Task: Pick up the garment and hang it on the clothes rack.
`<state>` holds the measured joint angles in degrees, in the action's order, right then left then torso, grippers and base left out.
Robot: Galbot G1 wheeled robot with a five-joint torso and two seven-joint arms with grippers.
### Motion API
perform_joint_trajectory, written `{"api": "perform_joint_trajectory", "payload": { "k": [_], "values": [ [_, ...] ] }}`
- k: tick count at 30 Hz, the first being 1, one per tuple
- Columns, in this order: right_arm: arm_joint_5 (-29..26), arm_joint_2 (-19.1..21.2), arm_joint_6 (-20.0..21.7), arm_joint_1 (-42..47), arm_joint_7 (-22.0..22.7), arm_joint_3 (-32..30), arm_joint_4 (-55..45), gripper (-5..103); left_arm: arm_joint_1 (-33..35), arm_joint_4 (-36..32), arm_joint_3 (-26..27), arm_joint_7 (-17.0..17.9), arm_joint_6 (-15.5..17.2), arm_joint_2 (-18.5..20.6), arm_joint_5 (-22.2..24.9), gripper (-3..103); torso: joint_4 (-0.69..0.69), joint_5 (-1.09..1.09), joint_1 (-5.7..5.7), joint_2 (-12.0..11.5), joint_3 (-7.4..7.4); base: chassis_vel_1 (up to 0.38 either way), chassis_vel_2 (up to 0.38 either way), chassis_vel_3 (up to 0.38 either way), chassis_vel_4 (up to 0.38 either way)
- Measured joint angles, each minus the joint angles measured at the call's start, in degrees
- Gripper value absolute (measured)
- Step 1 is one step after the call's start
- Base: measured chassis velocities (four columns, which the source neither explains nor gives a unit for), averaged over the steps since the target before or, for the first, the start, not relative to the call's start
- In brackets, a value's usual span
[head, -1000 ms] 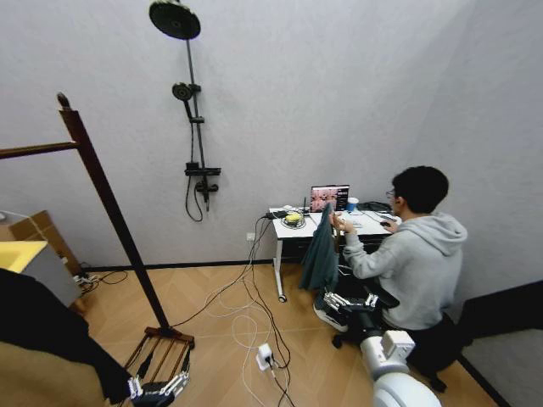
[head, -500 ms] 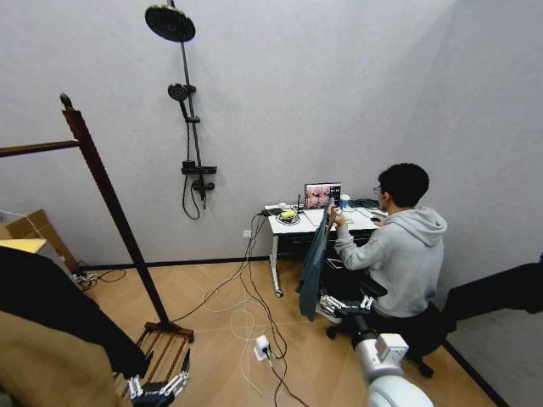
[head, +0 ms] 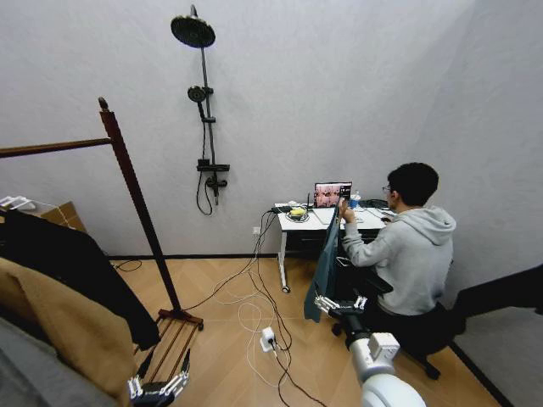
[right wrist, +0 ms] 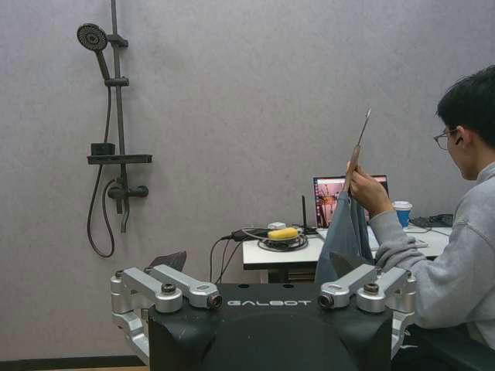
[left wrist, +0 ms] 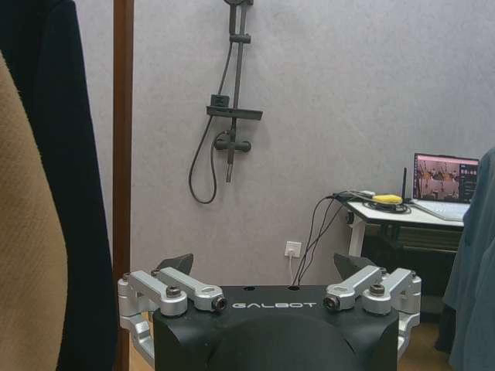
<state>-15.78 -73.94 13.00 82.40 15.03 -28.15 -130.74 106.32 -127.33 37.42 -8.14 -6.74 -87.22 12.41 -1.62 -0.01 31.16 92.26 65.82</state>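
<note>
The garment (head: pixel 78 264), a long black coat, hangs at the left under the top bar of the clothes rack (head: pixel 136 203), against a tan coat (head: pixel 59 326). What holds it up is hidden. The left wrist view has the garment (left wrist: pixel 73 193) between the tan coat (left wrist: pixel 23 247) and the rack's post (left wrist: pixel 123 154). My left gripper (head: pixel 157 388) (left wrist: pixel 263 267) is low beside the rack's slatted base, open, nothing between its fingers. Over the floor in front of the seated person my right gripper (head: pixel 339 303) (right wrist: pixel 255 263) is also open with nothing in it.
A person (head: pixel 411 254) sits at a white desk (head: pixel 305 222) with a laptop, holding up a grey-blue garment (head: pixel 327 263). Cables and a power strip (head: pixel 266 337) lie on the wooden floor. A shower fitting (head: pixel 208 127) is on the back wall. A cardboard box (head: pixel 64 214) stands at the left.
The whole picture has shifted right, so the camera has turned left. More of the black garment and tan coat now shows. Both grippers sit where they were in the picture.
</note>
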Motion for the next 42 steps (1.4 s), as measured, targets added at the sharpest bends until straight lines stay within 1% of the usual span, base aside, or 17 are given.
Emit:
{"api": "perform_joint_trajectory", "payload": {
  "k": [15, 20, 24, 25, 32, 33, 34, 37, 40, 42],
  "values": [
    [0.04, 0.24, -0.43, -0.47, 0.00, 0.02, 0.76, 100, 0.00, 0.00, 0.00, 0.00, 0.00, 0.00, 0.00, 100, 0.01, 0.02, -0.03, 0.02, -0.01, 0.229, -0.230, -0.226, 0.232],
    [0.03, 0.28, -0.48, -0.71, 0.00, 0.39, 0.94, 100, 0.00, 0.00, 0.00, 0.00, 0.00, 0.00, 0.00, 100, 0.00, 0.01, -0.03, 0.02, -0.01, 0.274, -0.266, -0.276, 0.248],
    [0.03, 0.35, -0.49, -0.95, -0.01, 0.77, 1.13, 100, 0.00, 0.00, 0.00, 0.00, 0.00, 0.00, 0.00, 100, 0.02, 0.00, -0.02, 0.02, -0.01, 0.235, -0.248, -0.245, 0.256],
    [0.03, 0.37, -0.51, -0.99, -0.02, 0.83, 1.18, 100, 0.00, 0.00, 0.00, 0.00, 0.00, 0.00, 0.00, 100, -0.01, 0.00, -0.03, 0.02, -0.02, 0.236, -0.247, -0.224, 0.244],
    [0.03, 0.49, -0.53, -1.20, -0.03, 1.22, 1.44, 100, 0.00, 0.00, 0.00, 0.00, 0.00, 0.00, 0.00, 100, 0.01, 0.00, 0.00, 0.01, -0.01, 0.254, -0.256, -0.242, 0.255],
    [0.04, 0.51, -0.54, -1.25, -0.03, 1.28, 1.53, 100, 0.00, 0.00, 0.00, -0.01, 0.00, 0.00, 0.00, 100, -0.01, -0.01, -0.01, 0.01, -0.01, 0.253, -0.268, -0.237, 0.238],
    [0.04, 0.54, -0.55, -1.32, -0.03, 1.34, 1.61, 100, 0.00, 0.00, 0.00, 0.00, 0.00, 0.00, 0.00, 100, 0.00, 0.02, -0.01, 0.01, -0.01, 0.255, -0.256, -0.287, 0.238],
    [0.05, 0.59, -0.55, -1.57, -0.04, 1.52, 1.76, 100, 0.00, 0.00, 0.00, 0.00, 0.00, 0.00, 0.00, 100, 0.02, -0.01, -0.01, 0.01, -0.01, 0.261, -0.253, -0.267, 0.265],
    [0.05, 0.61, -0.55, -1.79, -0.05, 1.58, 1.94, 100, 0.00, 0.00, 0.00, -0.01, 0.00, 0.00, 0.00, 100, 0.00, 0.02, -0.02, 0.02, -0.02, 0.265, -0.249, -0.260, 0.256],
    [0.05, 0.60, -0.56, -1.83, -0.04, 1.60, 2.00, 100, 0.00, 0.00, 0.00, -0.01, 0.00, 0.00, 0.00, 100, 0.00, 0.00, -0.02, 0.02, -0.02, 0.258, -0.249, -0.268, 0.239]
  ]
}}
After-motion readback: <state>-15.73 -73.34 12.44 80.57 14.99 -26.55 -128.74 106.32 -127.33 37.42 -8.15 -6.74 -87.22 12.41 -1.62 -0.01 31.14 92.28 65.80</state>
